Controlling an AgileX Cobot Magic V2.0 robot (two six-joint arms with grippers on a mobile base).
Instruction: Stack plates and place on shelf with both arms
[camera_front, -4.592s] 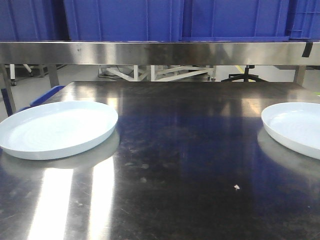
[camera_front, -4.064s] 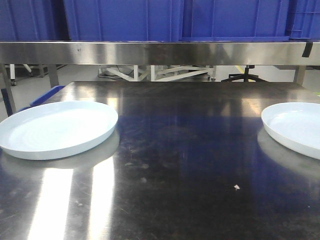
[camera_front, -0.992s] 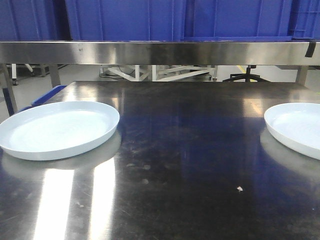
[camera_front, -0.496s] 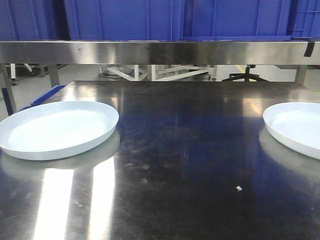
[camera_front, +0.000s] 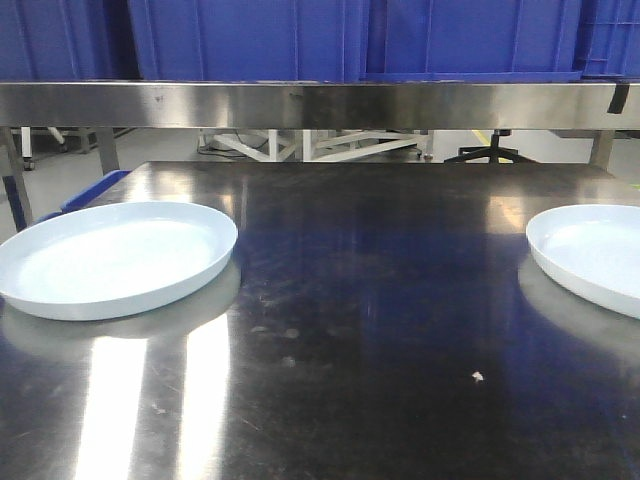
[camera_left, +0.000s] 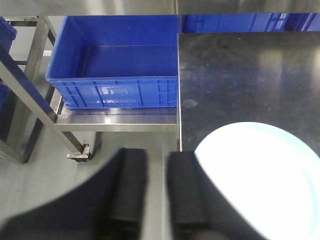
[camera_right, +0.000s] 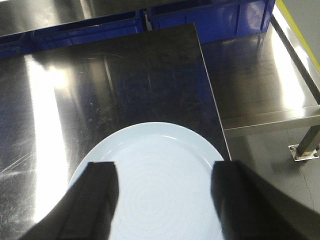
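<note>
Right jaws spread wide above a glossy round plate (camera_right: 160, 175).

Dark steel bench (camera_front: 380, 300) across the lower frame, reflecting bright glare at lower left. Above, a steel shelf (camera_front: 320, 105) loaded with blue crates (camera_front: 250, 40). Beyond, pale floor (camera_front: 60, 172), white frame legs (camera_front: 340, 147), black chair base (camera_front: 490, 154) at upper right.

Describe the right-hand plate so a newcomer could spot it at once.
On the dark steel table under the shelf of blue crates, look to the right end. The pale plate there is cut off by the front view's edge, while its twin at the left shows whole.
</note>
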